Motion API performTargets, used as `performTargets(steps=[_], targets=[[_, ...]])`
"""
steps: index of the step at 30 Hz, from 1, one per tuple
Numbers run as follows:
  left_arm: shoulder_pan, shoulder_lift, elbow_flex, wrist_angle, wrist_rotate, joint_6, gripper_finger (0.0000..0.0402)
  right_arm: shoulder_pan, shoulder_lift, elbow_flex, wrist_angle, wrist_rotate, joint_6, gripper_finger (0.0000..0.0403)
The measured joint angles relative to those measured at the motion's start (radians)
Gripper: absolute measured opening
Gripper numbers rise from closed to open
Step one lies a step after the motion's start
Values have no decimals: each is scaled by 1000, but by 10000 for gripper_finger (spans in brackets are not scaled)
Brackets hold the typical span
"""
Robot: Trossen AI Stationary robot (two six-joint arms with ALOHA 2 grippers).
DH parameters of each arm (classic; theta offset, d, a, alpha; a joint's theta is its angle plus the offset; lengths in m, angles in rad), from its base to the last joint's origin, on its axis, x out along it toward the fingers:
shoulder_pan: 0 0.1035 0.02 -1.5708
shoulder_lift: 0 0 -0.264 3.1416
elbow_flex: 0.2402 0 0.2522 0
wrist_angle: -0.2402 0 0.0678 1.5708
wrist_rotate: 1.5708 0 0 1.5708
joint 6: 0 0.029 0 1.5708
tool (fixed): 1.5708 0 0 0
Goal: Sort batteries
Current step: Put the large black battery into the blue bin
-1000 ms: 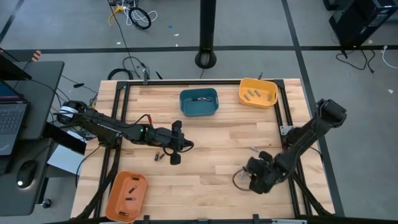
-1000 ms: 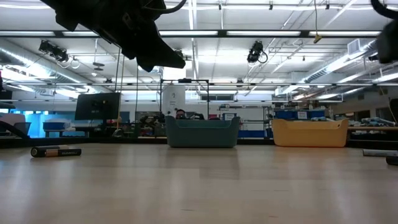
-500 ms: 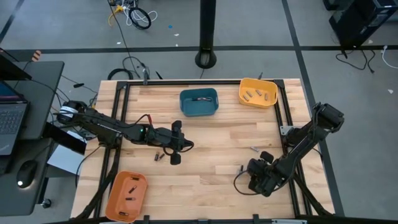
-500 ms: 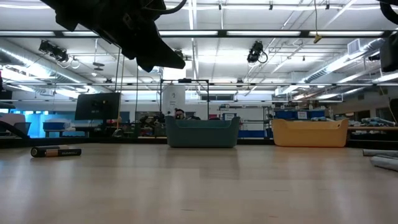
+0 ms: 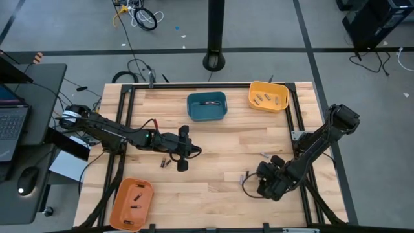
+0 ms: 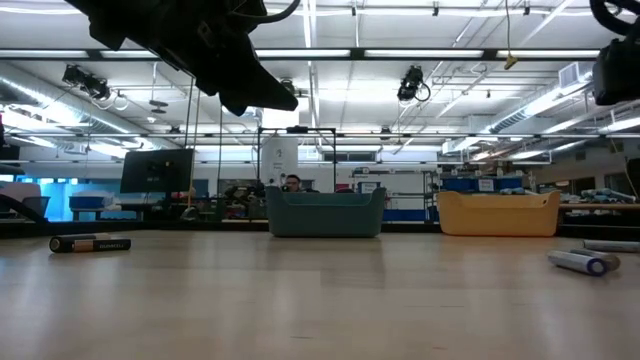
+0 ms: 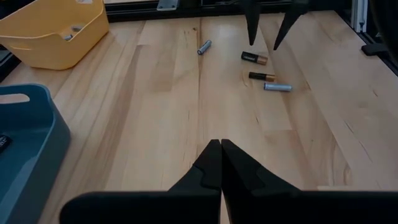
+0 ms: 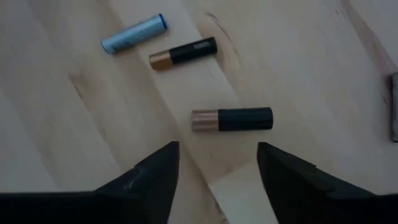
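The right gripper [image 8: 214,171] hangs with fingers spread over three batteries [image 8: 231,119] lying on the table's [image 5: 213,145] near right part, while the left gripper [image 7: 220,163] waits pressed together at the left.

Seen straight down from overhead, level from the table [image 5: 213,139] top toward the room behind, and close from each wrist, the scene overlaps where both wrist cameras catch the same three loose batteries [image 8: 231,119] the overhead camera shows by the right arm.
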Motion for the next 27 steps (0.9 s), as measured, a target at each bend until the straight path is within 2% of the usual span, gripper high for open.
performTargets(steps=[8, 13, 21, 24, 27], targets=[[0, 0, 0, 0, -1, 0, 6, -51, 3, 0, 1, -8, -53, 317], [0, 9, 0, -2, -1, 1, 6, -82, 13, 0, 2, -5, -125, 351], [0, 75, -1, 25, -1, 0, 6, -95, 83, 1, 50, -29, -191, 343], [0, 85, -1, 39, -1, 0, 6, -95, 85, 1, 47, -49, -191, 323], [0, 85, -1, 46, -1, 0, 6, -93, 85, 1, 45, -73, -191, 285]])
